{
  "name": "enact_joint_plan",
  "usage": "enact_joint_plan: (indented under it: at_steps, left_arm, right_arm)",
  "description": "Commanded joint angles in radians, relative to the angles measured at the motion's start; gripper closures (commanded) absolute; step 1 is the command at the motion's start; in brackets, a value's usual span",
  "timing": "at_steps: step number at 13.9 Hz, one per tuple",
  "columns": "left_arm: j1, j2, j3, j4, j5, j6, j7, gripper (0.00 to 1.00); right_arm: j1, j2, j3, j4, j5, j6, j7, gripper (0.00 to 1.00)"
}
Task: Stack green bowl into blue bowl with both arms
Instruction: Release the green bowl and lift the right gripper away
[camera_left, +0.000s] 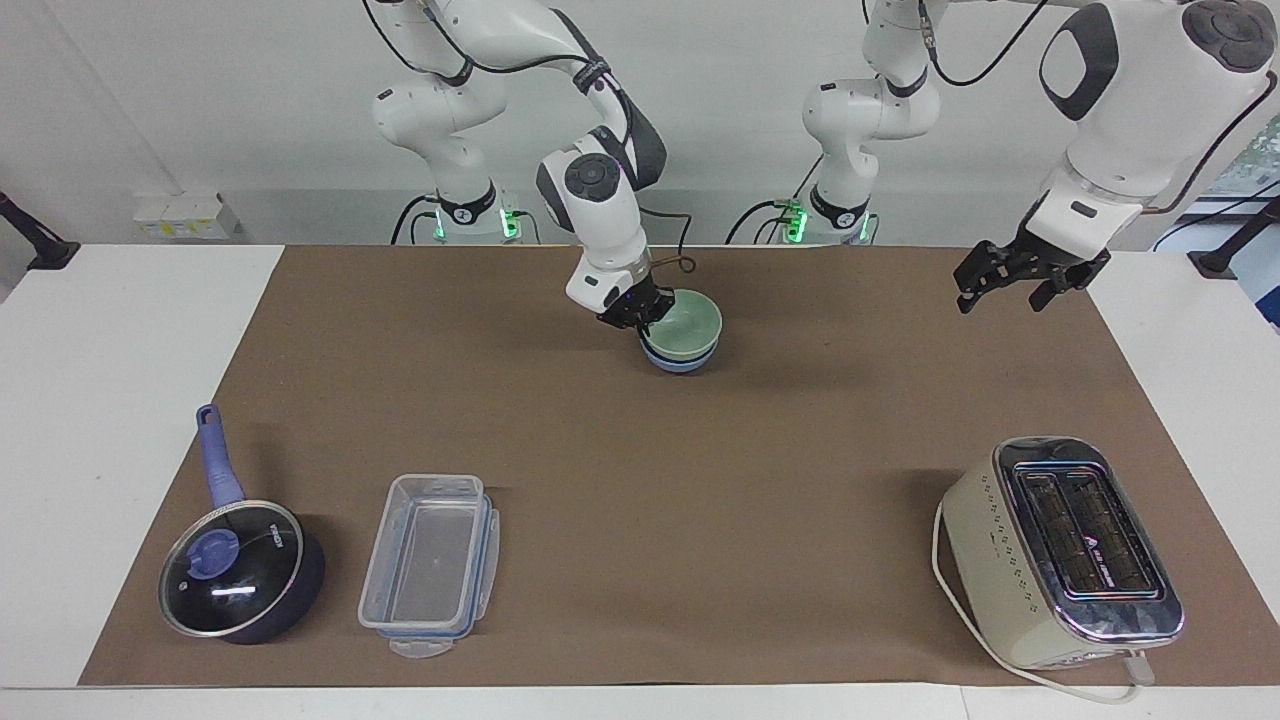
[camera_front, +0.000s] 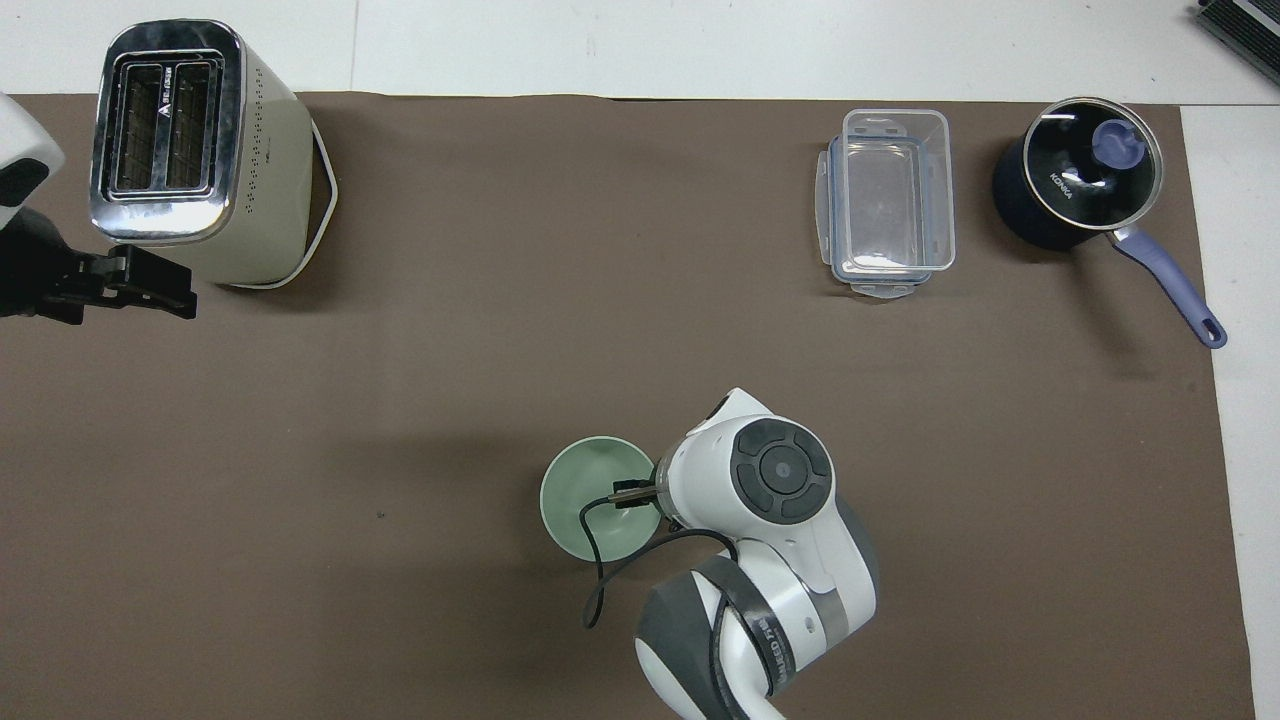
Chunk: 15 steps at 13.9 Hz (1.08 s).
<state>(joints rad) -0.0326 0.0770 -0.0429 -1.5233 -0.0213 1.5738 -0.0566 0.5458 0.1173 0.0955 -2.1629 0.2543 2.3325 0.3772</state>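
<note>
The pale green bowl (camera_left: 692, 322) sits nested in the periwinkle-blue bowl (camera_left: 680, 362), near the robots at the middle of the brown mat. Only the blue bowl's lower wall shows under it. My right gripper (camera_left: 643, 312) is shut on the green bowl's rim, on the side toward the right arm's end of the table. In the overhead view the green bowl (camera_front: 590, 495) hides the blue bowl, and the right arm's wrist covers the gripper. My left gripper (camera_left: 1008, 280) is open and empty, and waits raised over the mat's edge at the left arm's end.
A cream toaster (camera_left: 1060, 550) stands far from the robots at the left arm's end. A clear plastic container (camera_left: 430, 565) and a dark blue lidded saucepan (camera_left: 240, 570) sit far from the robots at the right arm's end.
</note>
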Motion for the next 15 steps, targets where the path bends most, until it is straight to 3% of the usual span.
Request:
enact_joint_plan:
  at_steps: [1,2,3,4,5,6,10,12,15]
  left_arm:
    - [0.013,0.003,-0.008,0.02,0.012,-0.024,0.006,0.0]
    - [0.013,0.003,-0.008,0.02,0.012,-0.024,0.006,0.0]
    - [0.013,0.004,-0.008,0.02,0.012,-0.024,0.006,0.0]
    - [0.013,0.003,-0.008,0.02,0.012,-0.024,0.006,0.0]
    - [0.013,0.004,-0.008,0.02,0.012,-0.024,0.006,0.0]
    - [0.013,0.003,-0.008,0.02,0.012,-0.024,0.006,0.0]
    - [0.013,0.003,-0.008,0.02,0.012,-0.024,0.006,0.0]
    - [0.013,0.003,-0.008,0.02,0.012,-0.024,0.006,0.0]
    - [0.013,0.003,-0.008,0.02,0.012,-0.024,0.006,0.0]
  right_arm:
    - [-0.003,0.005,0.001,-0.008,-0.003,0.034,0.019,1.0]
    - [-0.001,0.005,0.001,-0.008,-0.006,0.038,0.019,1.0]
    - [-0.001,0.005,0.001,-0.008,-0.006,0.036,0.019,0.94]
    - [-0.001,0.004,0.001,-0.008,-0.006,0.034,0.022,0.79]
    - [-0.001,0.004,0.001,-0.008,-0.006,0.031,0.023,0.52]
    - [-0.001,0.004,0.001,-0.006,-0.007,0.031,0.028,0.37]
    - [-0.007,-0.02,0.0,0.015,-0.006,0.01,0.058,0.34]
    - [-0.027,-0.039,-0.01,0.055,-0.006,-0.059,0.06,0.26]
    - [-0.136,-0.111,-0.011,0.075,-0.006,-0.139,0.051,0.14]
